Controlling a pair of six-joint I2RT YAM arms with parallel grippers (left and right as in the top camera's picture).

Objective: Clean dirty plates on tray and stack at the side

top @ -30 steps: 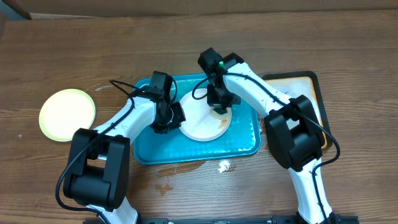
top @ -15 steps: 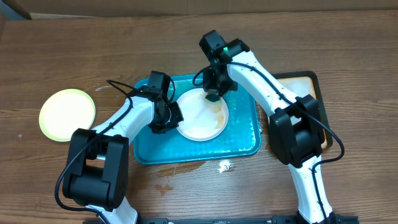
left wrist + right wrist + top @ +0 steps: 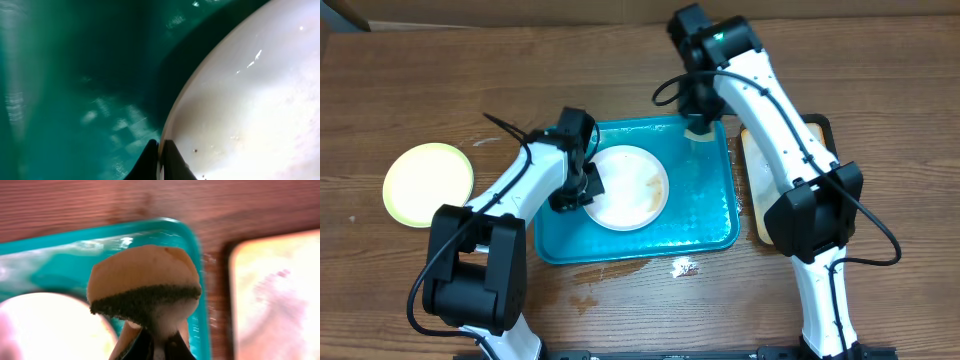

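My left hand (image 3: pixel 160 150) pinches the white plate's (image 3: pixel 630 187) rim on the teal tray (image 3: pixel 705 215); my right hand (image 3: pixel 155 342) clamps a sponge (image 3: pixel 142 277) above the tray's corner.

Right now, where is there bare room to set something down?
Bare wood lies behind and in front of the yellow-green plate, left of the teal tray. The tray's front right is free too. Crowded: around the white plate and the sponge.
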